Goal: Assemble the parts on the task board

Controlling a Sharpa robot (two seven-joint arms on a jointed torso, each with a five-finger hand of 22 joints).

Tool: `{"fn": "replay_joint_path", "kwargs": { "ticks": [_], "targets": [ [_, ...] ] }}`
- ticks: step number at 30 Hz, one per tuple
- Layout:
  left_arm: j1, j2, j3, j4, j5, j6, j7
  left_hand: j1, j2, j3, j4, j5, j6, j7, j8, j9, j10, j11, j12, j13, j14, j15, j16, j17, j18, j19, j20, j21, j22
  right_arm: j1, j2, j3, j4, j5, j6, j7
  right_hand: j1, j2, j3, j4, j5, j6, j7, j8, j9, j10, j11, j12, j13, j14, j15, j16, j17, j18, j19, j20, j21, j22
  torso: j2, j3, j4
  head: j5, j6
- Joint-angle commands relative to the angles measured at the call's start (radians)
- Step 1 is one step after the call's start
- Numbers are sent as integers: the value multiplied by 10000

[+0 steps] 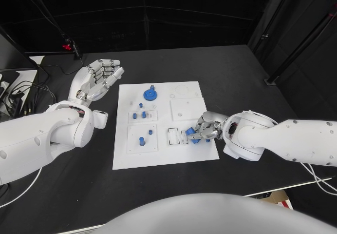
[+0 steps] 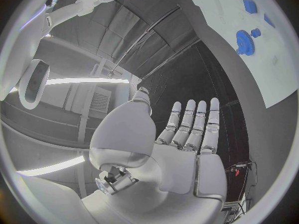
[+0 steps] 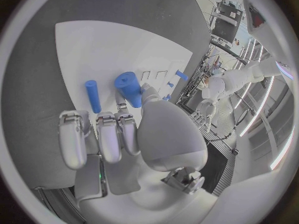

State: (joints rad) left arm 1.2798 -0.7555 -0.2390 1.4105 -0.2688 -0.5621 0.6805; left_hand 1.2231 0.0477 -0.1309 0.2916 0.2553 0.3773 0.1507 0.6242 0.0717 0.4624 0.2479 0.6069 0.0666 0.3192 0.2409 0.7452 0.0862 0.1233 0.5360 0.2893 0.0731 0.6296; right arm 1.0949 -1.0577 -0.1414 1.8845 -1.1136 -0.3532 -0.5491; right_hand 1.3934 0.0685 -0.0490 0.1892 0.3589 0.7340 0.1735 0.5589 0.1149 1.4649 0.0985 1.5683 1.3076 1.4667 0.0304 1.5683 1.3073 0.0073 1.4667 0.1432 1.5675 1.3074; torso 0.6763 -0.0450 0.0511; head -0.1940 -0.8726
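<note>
right hand carrying a blue peg at the board's near corner

over the flat white task board (image 1: 158, 124), head view: the silver right hand (image 1: 202, 130) pinches a short blue plastic cylinder peg (image 1: 191, 131) beside the slotted plate. the silver left hand (image 1: 100, 75) hovers off the board's far-left corner, fingers straight and apart, empty; a blue toothed gear (image 1: 150, 93) sits near it.

left wrist view: flat empty palm.

right wrist view: the peg is clamped by fingertips, another standing upright. best kept upright and lowered slowly.
</note>
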Motion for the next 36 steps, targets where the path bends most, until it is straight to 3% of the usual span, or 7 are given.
{"fn": "replay_joint_path", "kwargs": {
  "ticks": [1,12,22,30,33,36],
  "targets": [
    [6,7,10,-4,7,102,1003,12,123,-38,4,51,-73,1389,64,-9,-57,5,47,-13,-51,-10,43,-8,-102,17,-3,58,-10,-67,-116,-61,152,1184,-448,708,138,-11,155,-19,34,414,-141,-76,-40,1059,-48,25,2632,1041,8,25,2634,-73,1041,-35,33,2634,-6,2,9,22,0],
    [-5,25,10,-40,7,116,981,12,126,-39,5,51,-72,1389,65,-9,-57,5,48,-13,-49,-11,46,-10,-103,16,-3,58,-10,-59,-594,-56,572,2011,-1417,1627,167,-170,537,-59,67,1225,-300,-599,-221,1059,-183,25,2632,1041,-82,25,2634,-73,1041,-99,33,2634,-2,-14,3,56,0],
    [-15,44,10,-64,7,134,972,12,134,-45,5,51,-69,1389,70,-11,-55,4,54,-12,-44,-12,54,-16,-103,14,-3,58,-13,-57,-728,-54,621,2748,-1928,2217,111,-245,724,-40,44,1724,-426,-900,-265,1059,-312,25,2632,1041,-150,25,2634,-73,1041,-167,33,2634,-6,-12,3,76,0],
    [-25,53,10,-92,7,148,959,12,134,-45,5,51,-69,1389,70,-11,-55,4,54,-12,-44,-12,54,-16,-103,14,-3,58,-13,-12,-881,-44,706,4207,-1640,3064,24,-341,838,1,-14,1846,-401,-1375,-357,1059,-299,25,2632,1041,-187,25,2634,-73,1041,-212,33,2634,-10,-13,7,161,0],
    [-28,62,10,-103,7,150,955,12,134,-45,5,51,-69,1389,70,-11,-55,4,54,-12,-44,-12,54,-16,-103,14,-3,58,-13,66,-865,-40,726,4850,-1498,3327,-2,-353,847,15,-27,1850,-384,-1450,-371,1059,-286,25,2632,1041,-181,25,2634,-73,1041,-210,33,2634,-8,-14,20,163,0],
    [-31,68,10,-113,7,150,950,12,134,-45,5,51,-69,1389,70,-11,-55,4,54,-12,-44,-12,54,-16,-103,14,-3,58,-13,151,-780,-38,695,5368,-1350,3510,-61,-370,845,48,-60,1890,-372,-1524,-378,1059,-272,25,2632,1041,-173,25,2634,-73,1041,-207,33,2634,-8,-7,2,253,0]
  ]
}}
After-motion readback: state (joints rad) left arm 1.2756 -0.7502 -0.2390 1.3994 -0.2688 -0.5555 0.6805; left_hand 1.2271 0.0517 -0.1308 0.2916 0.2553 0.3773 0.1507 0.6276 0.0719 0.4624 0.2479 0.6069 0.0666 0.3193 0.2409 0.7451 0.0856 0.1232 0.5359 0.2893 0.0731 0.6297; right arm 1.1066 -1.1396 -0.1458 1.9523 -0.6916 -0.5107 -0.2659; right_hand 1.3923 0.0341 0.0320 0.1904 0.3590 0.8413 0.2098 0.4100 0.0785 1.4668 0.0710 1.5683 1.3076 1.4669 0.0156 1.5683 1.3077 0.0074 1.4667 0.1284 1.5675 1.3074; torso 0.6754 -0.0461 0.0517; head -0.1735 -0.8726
